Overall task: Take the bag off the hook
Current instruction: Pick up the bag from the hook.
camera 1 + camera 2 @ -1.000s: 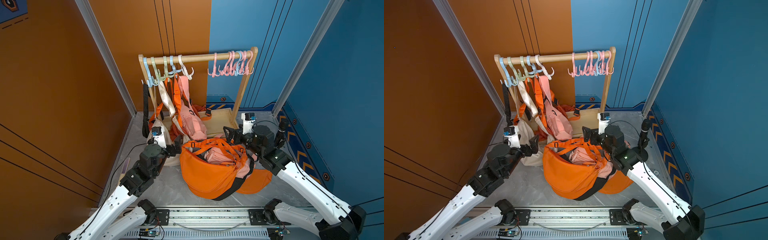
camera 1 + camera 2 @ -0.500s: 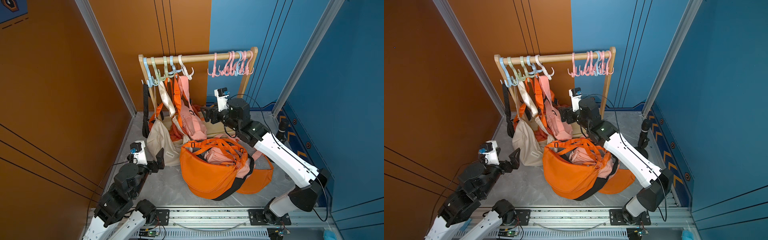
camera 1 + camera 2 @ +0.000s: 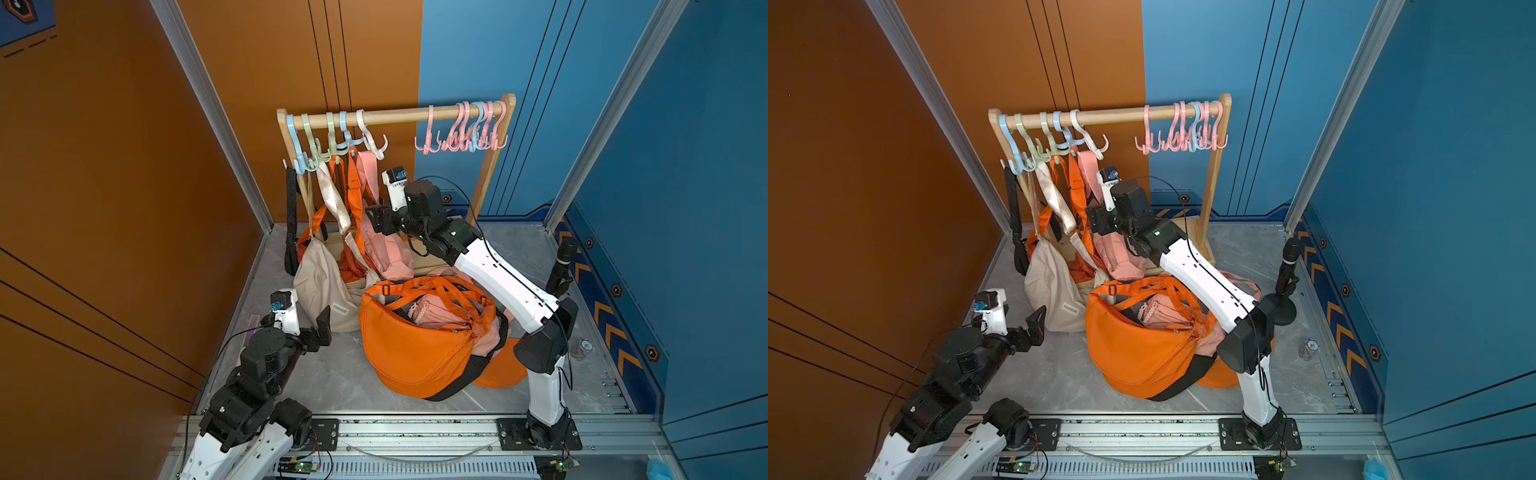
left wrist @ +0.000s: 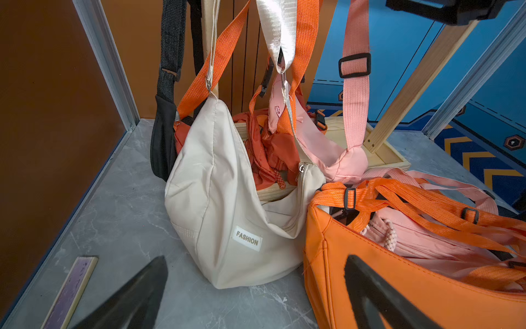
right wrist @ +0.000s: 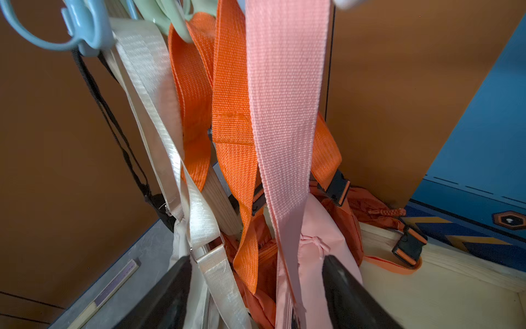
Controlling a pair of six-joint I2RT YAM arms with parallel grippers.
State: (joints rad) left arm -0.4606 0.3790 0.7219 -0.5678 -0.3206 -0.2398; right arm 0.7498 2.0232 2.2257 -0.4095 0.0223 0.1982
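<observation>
Five loaded hooks (image 3: 331,139) crowd one end of a wooden rack (image 3: 399,115). We log black, cream, orange and pink straps hanging from them. A cluster of bare hooks (image 3: 460,124), mostly pink, sits at the opposite end of the rail.

Pink bag (image 3: 386,253): we find it hanging on the rack. Its pink strap (image 5: 284,114) runs up to the white hook (image 3: 371,139), and its body sits low by the rack's base, just behind the orange bag.

Right end effector (image 3: 369,216): we place it raised at the pink strap, below the white hook. In the right wrist view its fingers (image 5: 165,299) stand apart. The pink strap and an orange strap (image 5: 230,128) pass between them, and we see neither finger pressing on either strap.

Left end effector (image 3: 322,326): we place it low over the counter (image 3: 332,374), near the cream bag. Its jaws are spread wide and hold nothing.

Cream bag (image 3: 324,286): we note that it hangs by a cream strap with its bottom resting on the counter. A label on its side reads FASHION.

Orange bag (image 3: 415,345): we record it lying on the counter, off the rack and just beside the cream bag. Its mouth is open, with pink fabric and orange straps bundled inside.
</observation>
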